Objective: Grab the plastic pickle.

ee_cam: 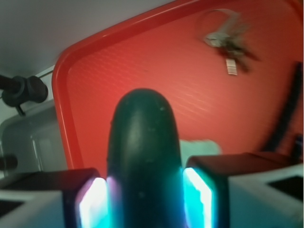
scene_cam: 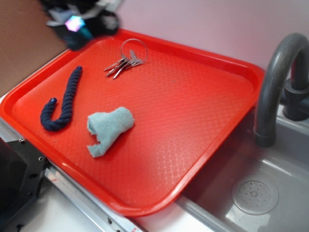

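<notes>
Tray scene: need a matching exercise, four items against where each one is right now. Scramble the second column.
Items:
1. pickle
2. rope
3. keys
4. cloth

Places:
A. lying on the tray near its far edge
B. crumpled near the tray's middle, toward the front
C. held up between the jaws of the gripper
D. curled in a hook shape on the left side of the tray in the exterior view

Pairs: 1-C, 2-D, 3-A, 4-B
</notes>
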You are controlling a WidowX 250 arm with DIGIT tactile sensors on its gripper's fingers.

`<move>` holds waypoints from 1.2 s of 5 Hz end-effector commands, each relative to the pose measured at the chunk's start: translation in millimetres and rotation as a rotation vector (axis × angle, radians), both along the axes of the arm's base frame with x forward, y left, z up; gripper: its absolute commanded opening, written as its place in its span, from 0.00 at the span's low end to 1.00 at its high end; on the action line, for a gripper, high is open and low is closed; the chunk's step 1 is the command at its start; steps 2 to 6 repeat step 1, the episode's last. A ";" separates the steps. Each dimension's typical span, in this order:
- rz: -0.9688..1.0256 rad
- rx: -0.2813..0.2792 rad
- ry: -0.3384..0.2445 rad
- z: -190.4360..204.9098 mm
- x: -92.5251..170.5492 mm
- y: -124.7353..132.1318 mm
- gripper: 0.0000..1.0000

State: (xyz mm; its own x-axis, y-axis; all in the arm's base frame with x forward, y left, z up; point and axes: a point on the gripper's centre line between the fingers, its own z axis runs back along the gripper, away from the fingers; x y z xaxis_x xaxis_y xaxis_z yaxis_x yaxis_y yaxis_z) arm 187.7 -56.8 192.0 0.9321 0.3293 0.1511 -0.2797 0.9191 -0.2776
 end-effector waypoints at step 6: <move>0.126 0.049 -0.018 13.2 -11.0 14.7 0.00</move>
